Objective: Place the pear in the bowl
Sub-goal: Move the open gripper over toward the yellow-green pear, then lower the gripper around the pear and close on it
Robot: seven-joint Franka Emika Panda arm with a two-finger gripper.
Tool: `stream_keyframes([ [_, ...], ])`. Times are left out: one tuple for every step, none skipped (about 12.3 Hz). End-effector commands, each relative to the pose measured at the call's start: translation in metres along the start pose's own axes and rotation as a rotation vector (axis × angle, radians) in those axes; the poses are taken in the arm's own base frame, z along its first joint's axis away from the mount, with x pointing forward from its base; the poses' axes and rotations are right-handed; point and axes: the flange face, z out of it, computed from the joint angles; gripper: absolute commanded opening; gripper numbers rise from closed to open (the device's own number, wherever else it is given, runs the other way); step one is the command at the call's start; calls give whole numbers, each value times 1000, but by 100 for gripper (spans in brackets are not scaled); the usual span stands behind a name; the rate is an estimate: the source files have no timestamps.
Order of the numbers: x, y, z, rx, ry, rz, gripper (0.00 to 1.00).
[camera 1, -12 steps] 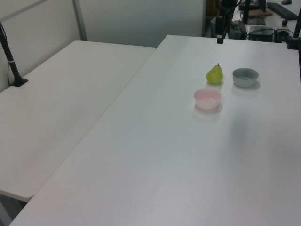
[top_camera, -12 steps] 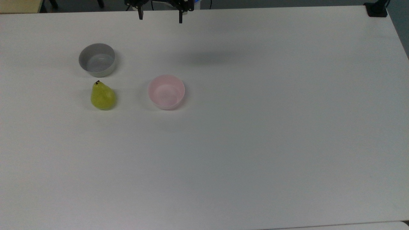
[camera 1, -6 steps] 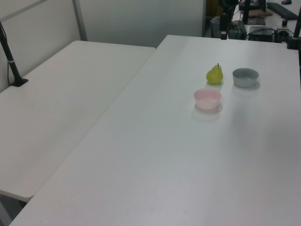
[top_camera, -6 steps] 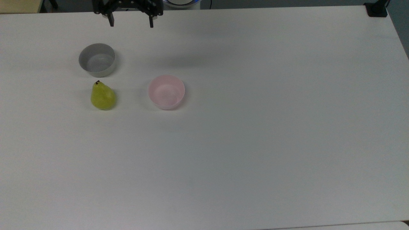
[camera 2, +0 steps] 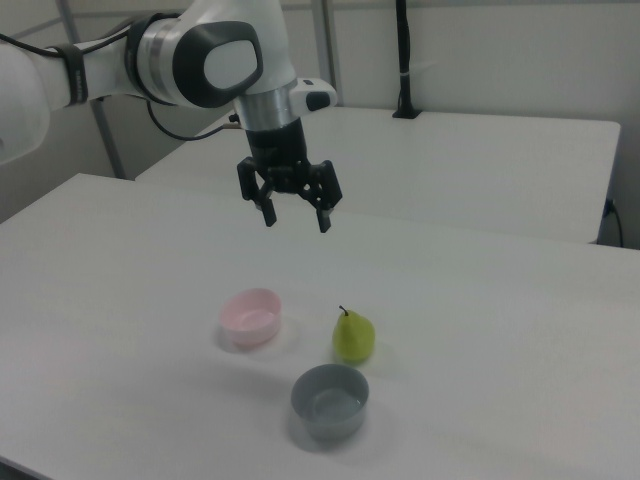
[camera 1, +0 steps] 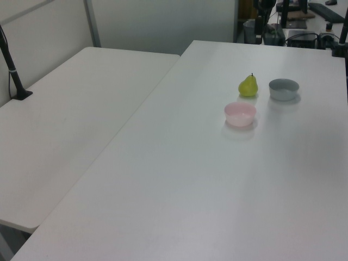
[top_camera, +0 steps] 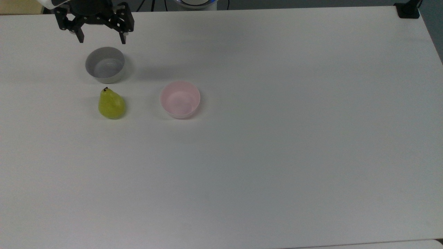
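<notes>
Top view first: the gripper (top_camera: pixel 102 38) has slid across the far edge of the white table (top_camera: pixel 277 138) toward the top view's left over the past second. A second ago its two dark fingers hung near the middle of that edge, well to the right of the grey bowl and the pear; now they sit just beyond the grey bowl (top_camera: pixel 105 64). The fingers are spread wide apart with nothing between them.

Nothing else has shifted. The pear (top_camera: pixel 111 103) stands upright on its wide base where it was, stem up, just in front of the grey bowl in the top view and well apart from the gripper. The pink bowl (top_camera: pixel 180 99) stays empty to the top view's right of the pear, a short gap between them.

From the right view the gripper (camera 2: pixel 293 207) hangs high in the air, pointing straight down, well above the pear (camera 2: pixel 353 335) and the pink bowl (camera 2: pixel 251 315).

To my eye the arm is lining itself up over the fruit's side of the table. No grasp has begun; it looks like it must come a little further forward past the grey bowl and then drop before closing on the pear.
</notes>
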Motion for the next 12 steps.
stream_keyframes([
  [1,27,11,12,16,-70,100],
  [3,29,20,15,2,-85,100],
  [5,32,23,10,14,-81,100],
  [7,30,35,4,27,-85,100],
  [6,30,46,2,30,-86,100],
  [5,29,61,3,25,-87,100],
  [6,28,72,0,29,-89,100],
  [9,28,90,3,20,-87,100],
  [13,28,106,4,6,-88,100],
  [17,28,119,5,0,-85,100],
  [20,28,130,7,-4,-85,100],
  [22,28,142,9,-15,-87,100],
])
